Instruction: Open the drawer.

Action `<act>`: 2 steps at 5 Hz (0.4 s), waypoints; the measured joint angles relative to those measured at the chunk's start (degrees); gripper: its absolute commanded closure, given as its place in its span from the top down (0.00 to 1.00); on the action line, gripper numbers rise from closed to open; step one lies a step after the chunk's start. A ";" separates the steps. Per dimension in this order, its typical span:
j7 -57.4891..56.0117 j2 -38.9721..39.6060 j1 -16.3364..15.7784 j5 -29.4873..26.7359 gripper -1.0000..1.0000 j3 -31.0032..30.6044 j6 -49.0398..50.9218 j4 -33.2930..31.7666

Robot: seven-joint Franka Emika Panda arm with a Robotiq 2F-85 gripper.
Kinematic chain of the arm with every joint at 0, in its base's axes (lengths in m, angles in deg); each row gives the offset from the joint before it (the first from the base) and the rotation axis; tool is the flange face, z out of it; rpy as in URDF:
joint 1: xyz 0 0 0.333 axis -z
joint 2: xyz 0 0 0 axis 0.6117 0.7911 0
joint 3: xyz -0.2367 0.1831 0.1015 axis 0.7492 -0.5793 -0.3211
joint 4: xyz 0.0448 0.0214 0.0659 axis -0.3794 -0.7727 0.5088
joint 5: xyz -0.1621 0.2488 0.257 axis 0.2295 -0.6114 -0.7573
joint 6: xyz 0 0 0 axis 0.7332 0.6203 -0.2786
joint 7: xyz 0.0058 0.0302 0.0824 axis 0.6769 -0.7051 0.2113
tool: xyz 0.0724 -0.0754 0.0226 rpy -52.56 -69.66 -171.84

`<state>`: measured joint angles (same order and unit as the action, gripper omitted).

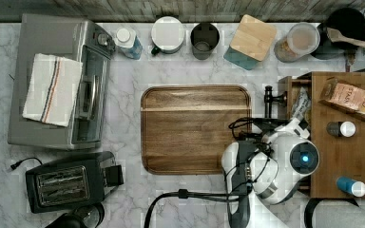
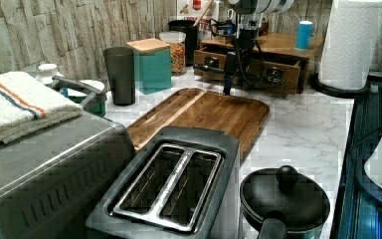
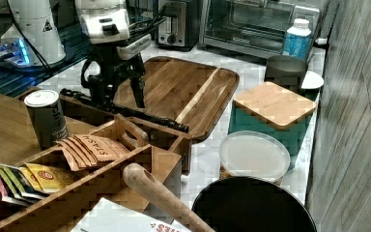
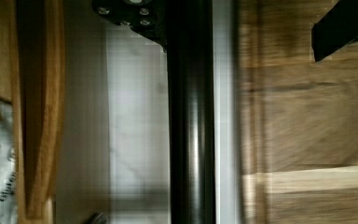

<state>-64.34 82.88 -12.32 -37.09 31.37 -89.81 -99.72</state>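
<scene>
The medium-brown drawer (image 1: 292, 88) stands partly pulled out of the wooden unit (image 1: 347, 156) at the top view's right, and a white packet (image 1: 302, 105) shows inside it. Its long black bar handle (image 3: 145, 117) runs along the drawer front (image 2: 251, 70). My gripper (image 3: 117, 99) is open and straddles the handle (image 4: 191, 140). One finger (image 4: 128, 11) sits on the drawer side, close against the bar. The other finger (image 4: 342, 28) hangs over the cutting board (image 1: 195, 128).
Behind the board stand a dark cup (image 1: 204, 40), a teal box with a wooden lid (image 1: 252, 40) and a jar (image 1: 297, 42). A toaster oven (image 1: 59, 80) and a toaster (image 1: 69, 183) sit at the top view's left. Cans (image 1: 341, 128) and tea packets (image 3: 89, 147) rest on the unit.
</scene>
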 measured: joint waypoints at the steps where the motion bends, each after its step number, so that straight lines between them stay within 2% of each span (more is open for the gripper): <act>1: 3.08 -0.16 -1.34 0.01 1.00 -1.74 1.51 -0.11; 2: 13.60 -0.52 -3.66 3.08 1.00 -3.25 1.45 -0.67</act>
<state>-50.74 82.36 -15.99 -34.01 28.11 -88.36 -100.39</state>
